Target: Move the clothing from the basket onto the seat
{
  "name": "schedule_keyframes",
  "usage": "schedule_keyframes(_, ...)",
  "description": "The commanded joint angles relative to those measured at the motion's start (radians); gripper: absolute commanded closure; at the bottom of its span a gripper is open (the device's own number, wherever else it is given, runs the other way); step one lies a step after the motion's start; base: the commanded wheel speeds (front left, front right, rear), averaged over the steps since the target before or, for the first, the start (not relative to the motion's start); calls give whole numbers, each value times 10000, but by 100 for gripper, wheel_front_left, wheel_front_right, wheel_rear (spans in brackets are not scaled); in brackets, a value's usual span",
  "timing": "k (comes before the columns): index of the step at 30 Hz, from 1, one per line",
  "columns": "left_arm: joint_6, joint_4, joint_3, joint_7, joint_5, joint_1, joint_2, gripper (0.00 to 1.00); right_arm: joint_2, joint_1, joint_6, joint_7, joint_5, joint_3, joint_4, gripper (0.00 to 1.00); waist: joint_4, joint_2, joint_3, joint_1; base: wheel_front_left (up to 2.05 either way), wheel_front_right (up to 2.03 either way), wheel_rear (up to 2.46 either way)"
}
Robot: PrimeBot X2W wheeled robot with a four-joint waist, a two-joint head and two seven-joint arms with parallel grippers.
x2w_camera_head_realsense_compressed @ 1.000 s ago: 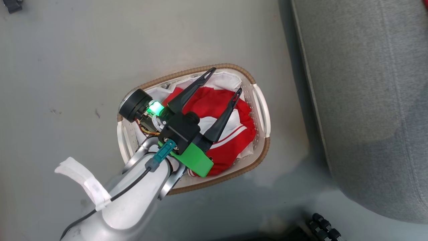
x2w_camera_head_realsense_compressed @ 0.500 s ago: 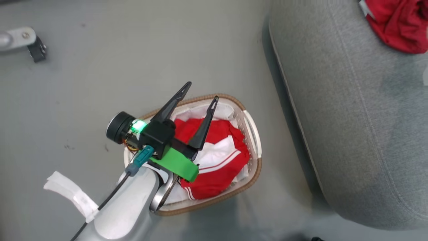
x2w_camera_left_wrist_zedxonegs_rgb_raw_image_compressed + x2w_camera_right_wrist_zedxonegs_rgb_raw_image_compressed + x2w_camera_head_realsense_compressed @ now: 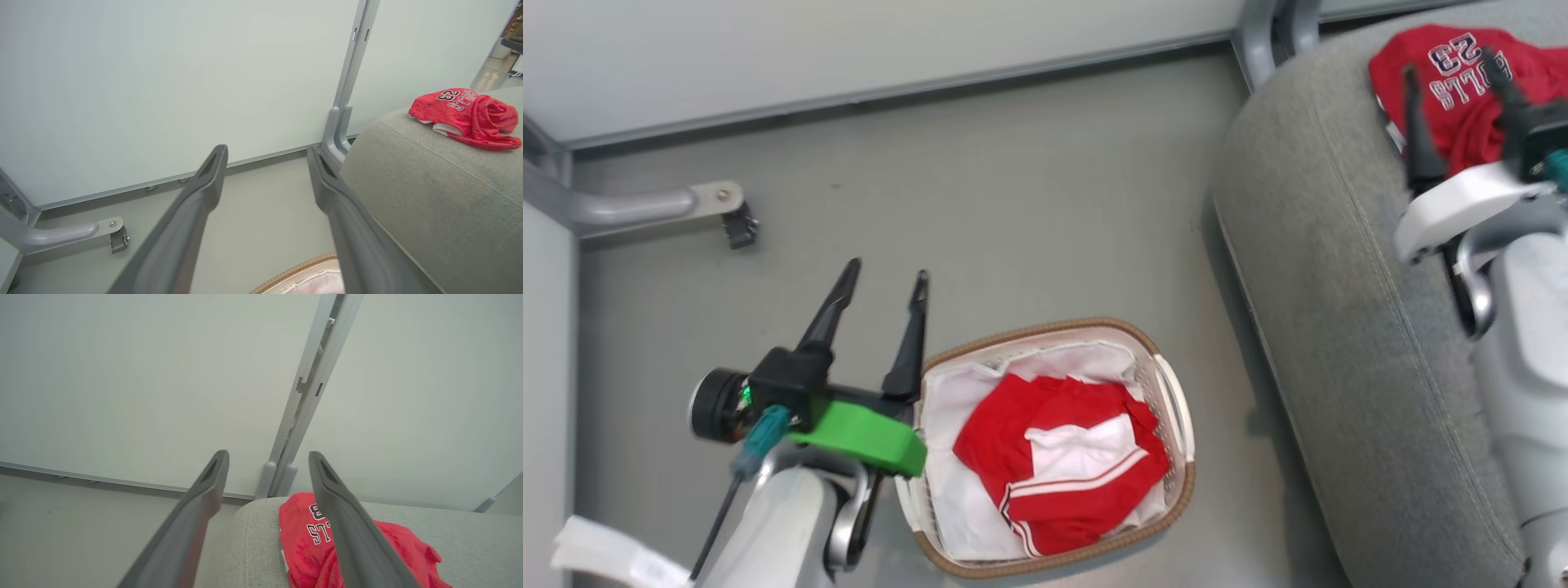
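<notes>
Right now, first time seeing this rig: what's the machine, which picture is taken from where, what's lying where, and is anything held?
It is a wheeled robot with two arms, each ending in a gripper with two long dark fingers. The wide picture from above comes from a camera on its head, looking down. The other two come from cameras on its wrists, each looking along that gripper's fingers. The left gripper hangs open beside the basket, holding nothing. A red garment with white trim lies in the basket on a white liner. The right gripper is open above the grey seat, where the red jersey lies; it grips nothing.
</notes>
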Motion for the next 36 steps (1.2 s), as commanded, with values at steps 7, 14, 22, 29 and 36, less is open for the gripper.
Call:
schedule_keyframes(7, -53, -24, 1525, -11, -57, 1323, -356, 0, 1177, 1460, -14, -16, 83, 199, -769, 0, 1223, 17, -1142, 1, 0, 0, 0)
schedule_keyframes(14, -353, 70, 2581, -10, 186, 2334, -769, 0, 1847, 3086, -14, -16, 7, 156, -1707, 0, 1682, 17, -1538, 1, 0, 0, 0)
schedule_keyframes(22, -651, 208, 3180, -10, 525, 3075, -1133, 0, 1980, 5092, -14, -15, 390, 150, -2807, 0, 1785, 17, -2054, 1, 0, 0, 0)
schedule_keyframes(29, -828, 323, 3416, -10, 615, 3447, -1261, 0, 1984, 6081, -14, -16, 821, 254, -3315, 0, 1599, 17, -2419, 1, 0, 0, 0)
schedule_keyframes(36, -929, 385, 3464, -10, 730, 3536, -1308, 0, 1986, 6505, -14, -16, 863, 381, -3250, 0, 1449, 17, -2596, 1, 0, 0, 0)
